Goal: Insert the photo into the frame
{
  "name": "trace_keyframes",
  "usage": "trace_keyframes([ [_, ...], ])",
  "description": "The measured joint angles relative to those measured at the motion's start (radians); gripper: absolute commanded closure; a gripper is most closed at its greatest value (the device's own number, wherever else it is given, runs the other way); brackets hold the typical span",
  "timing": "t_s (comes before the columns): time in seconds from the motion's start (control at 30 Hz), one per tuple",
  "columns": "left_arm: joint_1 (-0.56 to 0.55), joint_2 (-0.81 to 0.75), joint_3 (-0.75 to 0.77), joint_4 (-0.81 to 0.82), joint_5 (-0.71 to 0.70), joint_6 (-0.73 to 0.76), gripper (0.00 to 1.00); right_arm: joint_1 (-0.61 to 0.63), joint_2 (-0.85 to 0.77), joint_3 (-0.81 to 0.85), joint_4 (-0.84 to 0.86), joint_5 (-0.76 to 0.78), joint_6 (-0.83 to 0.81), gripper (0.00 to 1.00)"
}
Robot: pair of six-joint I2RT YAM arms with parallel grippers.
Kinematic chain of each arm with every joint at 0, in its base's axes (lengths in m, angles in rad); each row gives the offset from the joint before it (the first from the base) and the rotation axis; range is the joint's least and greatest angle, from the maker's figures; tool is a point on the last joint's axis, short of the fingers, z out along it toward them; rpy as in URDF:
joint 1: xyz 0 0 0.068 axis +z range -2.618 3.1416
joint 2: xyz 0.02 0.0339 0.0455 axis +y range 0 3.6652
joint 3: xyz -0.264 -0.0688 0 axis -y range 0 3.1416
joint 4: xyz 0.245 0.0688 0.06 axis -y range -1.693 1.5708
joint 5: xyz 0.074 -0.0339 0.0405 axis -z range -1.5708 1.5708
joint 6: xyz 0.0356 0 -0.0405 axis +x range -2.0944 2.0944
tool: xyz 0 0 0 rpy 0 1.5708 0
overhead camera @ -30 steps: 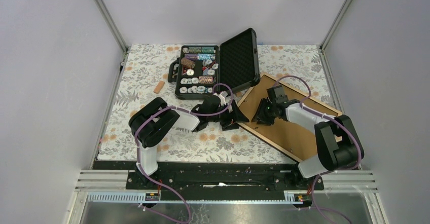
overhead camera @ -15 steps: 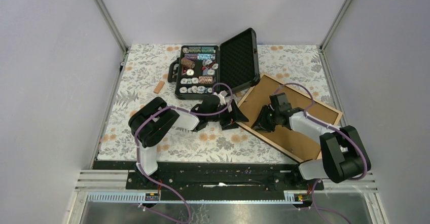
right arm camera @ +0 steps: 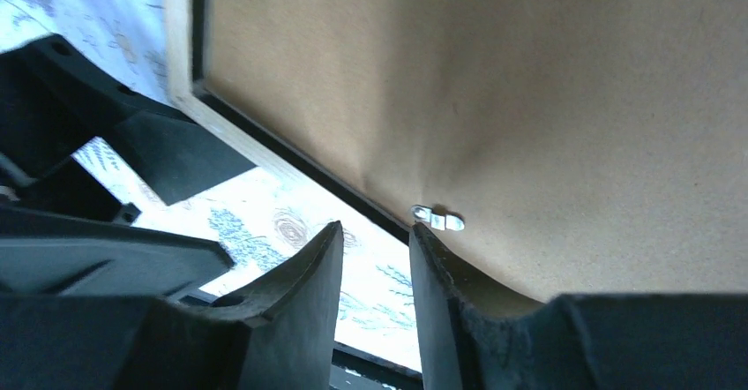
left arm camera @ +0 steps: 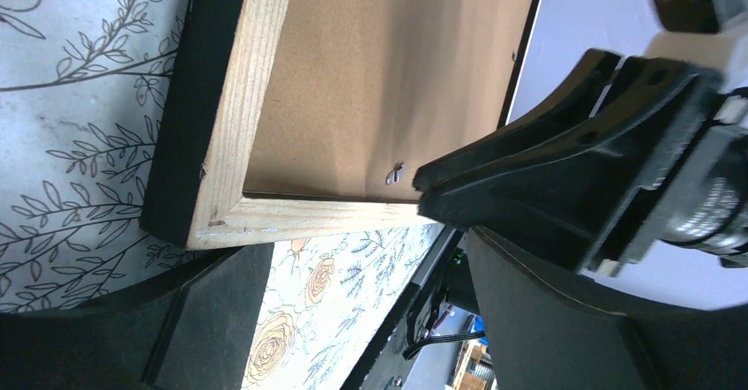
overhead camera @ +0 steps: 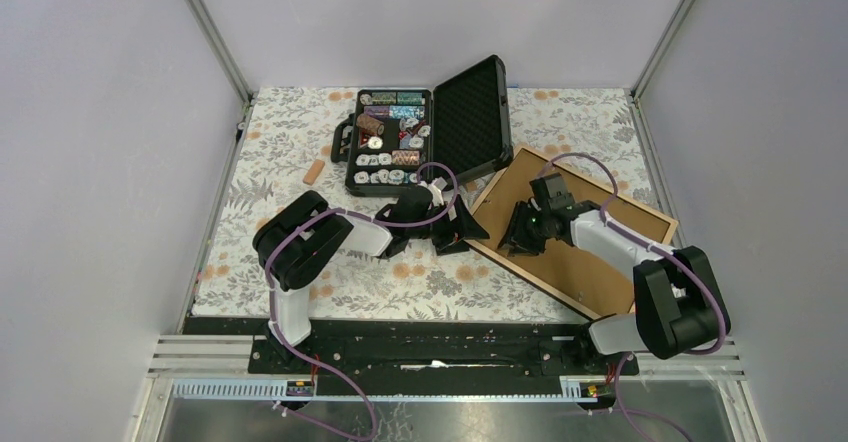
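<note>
The frame lies back-up on the desk, its long axis slanting far-left to near-right. Its near long rail is met by the right pincer, narrowly parted and empty, beside a metal tab. The left pincer is held wide off the left corner. No photo is seen.

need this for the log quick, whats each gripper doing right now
left gripper: open, empty, at the frame corner.
right gripper: open by a narrow gap, holding nothing.
</note>
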Motion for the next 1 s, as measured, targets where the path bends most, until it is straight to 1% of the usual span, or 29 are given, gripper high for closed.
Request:
trace_keyframes([
  [0.17,0.0,0.0,0.0,0.0,0.0,0.0,0.14,0.0,0.001,0.09,-0.03,0.027,-0.027,0.57],
  [0.3,0.0,0.0,0.0,0.0,0.0,0.0,0.14,0.0,0.031,0.121,-0.029,0.046,-0.045,0.57],
  [0.4,0.0,0.0,0.0,0.0,0.0,0.0,0.14,0.0,0.055,0.106,-0.034,0.053,-0.049,0.56],
  [0.63,0.0,0.0,0.0,0.001,0.0,0.0,0.14,0.0,0.051,0.034,-0.03,0.045,-0.048,0.56],
  [1.0,0.0,0.0,0.0,-0.001,0.003,0.0,0.14,-0.008,0.013,-0.029,0.055,-0.01,-0.042,0.56],
])
